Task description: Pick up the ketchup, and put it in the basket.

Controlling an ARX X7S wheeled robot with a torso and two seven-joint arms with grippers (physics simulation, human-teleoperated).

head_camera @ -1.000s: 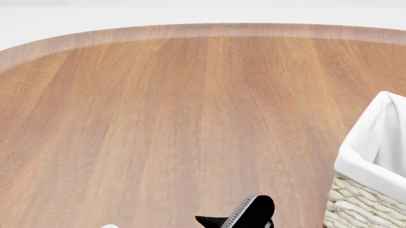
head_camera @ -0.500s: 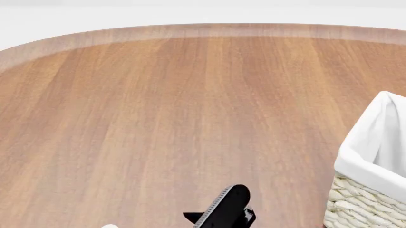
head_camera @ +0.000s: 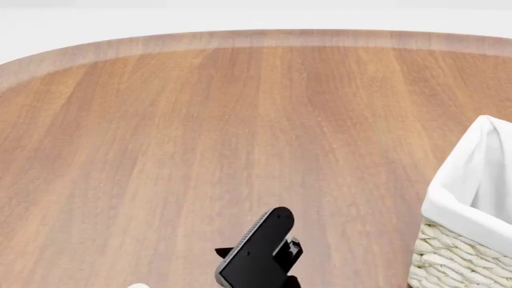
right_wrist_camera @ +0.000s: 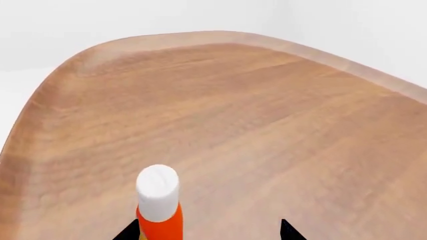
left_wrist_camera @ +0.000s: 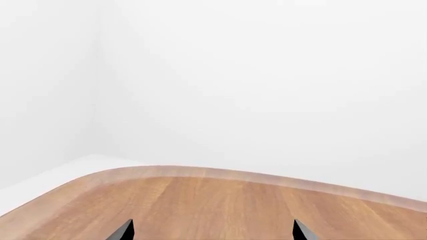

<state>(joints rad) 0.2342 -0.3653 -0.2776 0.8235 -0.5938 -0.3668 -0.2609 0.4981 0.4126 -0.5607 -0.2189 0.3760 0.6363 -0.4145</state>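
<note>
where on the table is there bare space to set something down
Bare wood runs from the table far rim down to the right end effector, and left of the basket. It is also bare near that end effector, except where the ketchup stands.

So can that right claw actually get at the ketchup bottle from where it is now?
Probably yes. In the right wrist view the ketchup stands upright just ahead of the right claw, beside one fingertip, with only bare table around it. The tips look spread, but the bottle sits off-centre, so a small sideways shift seems needed.

Bare wooden table [head_camera: 240, 120] lies wide ahead of the right gripper [head_camera: 264, 240]; the basket [head_camera: 468, 228] walls off its right side.
</note>
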